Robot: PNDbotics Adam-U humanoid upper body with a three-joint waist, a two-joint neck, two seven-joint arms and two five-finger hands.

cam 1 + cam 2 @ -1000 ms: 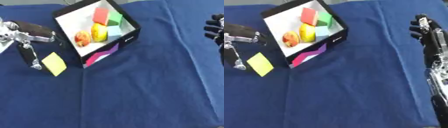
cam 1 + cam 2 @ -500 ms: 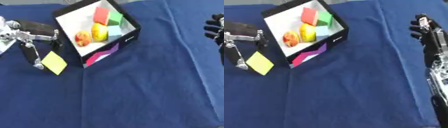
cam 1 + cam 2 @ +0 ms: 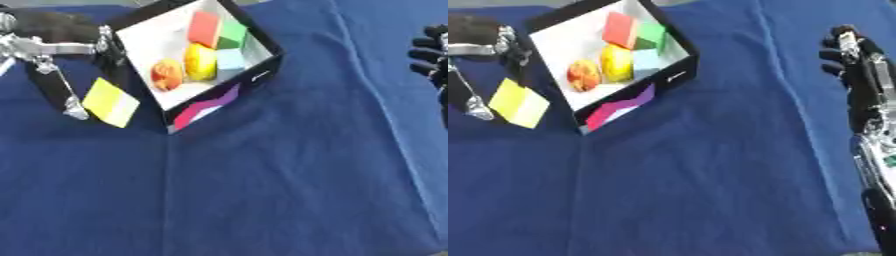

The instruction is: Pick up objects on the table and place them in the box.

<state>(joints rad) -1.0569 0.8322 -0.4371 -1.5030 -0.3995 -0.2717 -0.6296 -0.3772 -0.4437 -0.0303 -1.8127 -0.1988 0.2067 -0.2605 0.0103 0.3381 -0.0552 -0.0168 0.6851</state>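
Observation:
A black box (image 3: 255, 75) with a white inside stands tilted at the upper left. In it lie a red block (image 3: 204, 27), a green block (image 3: 234, 34), a pale blue block (image 3: 231, 59), a yellow piece (image 3: 199, 61) and an orange fruit (image 3: 166, 75). Left of the box my left hand (image 3: 52, 47) reaches in, long fingers (image 3: 66, 92) pointing right. A yellow block (image 3: 109, 102) is pinched at their tips, close to the box's left wall. At the right edge my right hand (image 3: 859, 65) stands with fingers pointing left, relaxed and holding nothing.
Blue cloth (image 3: 262, 175) covers the whole table, with a crease running down from the box's near corner. My right forearm (image 3: 877, 165) runs along the right edge.
My left hand has moved up toward the far side, and the yellow block has gone up with it along the box's left wall. Box and right hand are unmoved.

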